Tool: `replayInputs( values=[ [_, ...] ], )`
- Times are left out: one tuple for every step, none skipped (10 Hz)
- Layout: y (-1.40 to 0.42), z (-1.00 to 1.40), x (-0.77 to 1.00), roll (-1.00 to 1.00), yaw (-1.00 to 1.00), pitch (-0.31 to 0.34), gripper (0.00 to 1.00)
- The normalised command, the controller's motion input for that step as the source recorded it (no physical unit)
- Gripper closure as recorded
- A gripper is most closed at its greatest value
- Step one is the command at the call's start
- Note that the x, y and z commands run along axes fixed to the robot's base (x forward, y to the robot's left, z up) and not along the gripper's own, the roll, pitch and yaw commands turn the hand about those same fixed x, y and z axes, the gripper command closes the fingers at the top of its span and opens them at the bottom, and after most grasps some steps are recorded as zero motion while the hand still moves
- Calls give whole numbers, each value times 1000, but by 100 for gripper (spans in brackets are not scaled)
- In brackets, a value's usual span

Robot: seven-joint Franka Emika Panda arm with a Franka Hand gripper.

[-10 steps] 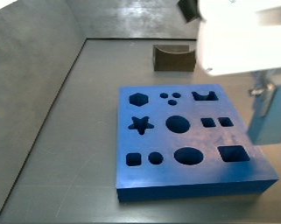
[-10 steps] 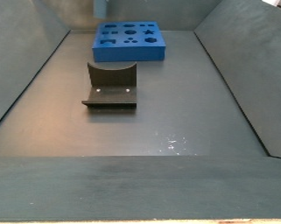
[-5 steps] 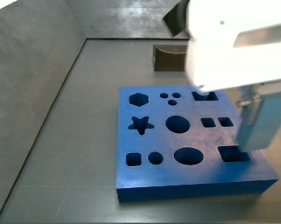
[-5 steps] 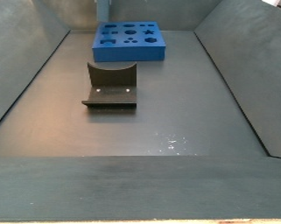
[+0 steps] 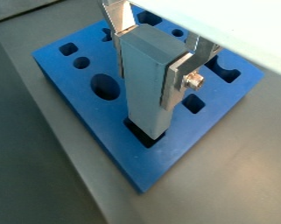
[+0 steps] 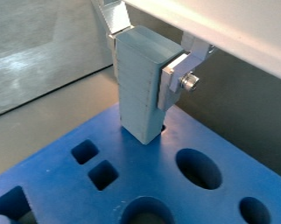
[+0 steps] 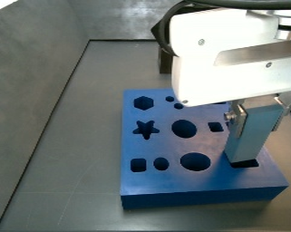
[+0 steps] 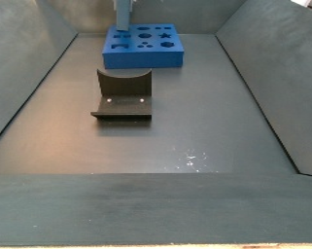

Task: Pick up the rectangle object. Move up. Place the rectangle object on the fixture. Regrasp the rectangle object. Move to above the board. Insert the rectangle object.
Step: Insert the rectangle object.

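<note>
My gripper (image 5: 149, 57) is shut on the rectangle object (image 5: 145, 83), a pale blue-grey bar held upright between the silver fingers (image 5: 178, 74). It also shows in a wrist view (image 6: 140, 83). Its lower end meets the mouth of a rectangular hole near one corner of the blue board (image 5: 78, 83); how deep it sits I cannot tell. In a side view the bar (image 7: 250, 136) stands over the board's (image 7: 160, 181) near right hole. In a side view the bar (image 8: 121, 15) is above the board (image 8: 143, 58), and the fixture (image 8: 123, 95) stands apart on the floor.
The board has several other dark holes: a hexagon (image 7: 140, 102), a star (image 7: 145, 129) and a large circle (image 7: 195, 162). Grey sloping walls (image 8: 28, 78) enclose the floor. The white gripper body (image 7: 220, 54) hides the area behind the board.
The gripper has moved in over the board with the bar and come down, so the bar's lower end now sits at the near right hole.
</note>
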Motion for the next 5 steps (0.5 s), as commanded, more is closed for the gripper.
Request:
replayInputs(
  values=[
    [-63, -11, 71, 0, 0, 0, 100],
    [-537, -260, 357, 0, 0, 0, 100],
    [-686, -260, 269, 0, 0, -146, 100],
    [-251, -71, 0, -149, -9, -240, 100],
    [0, -23, 0, 6, 0, 0, 100]
  ],
)
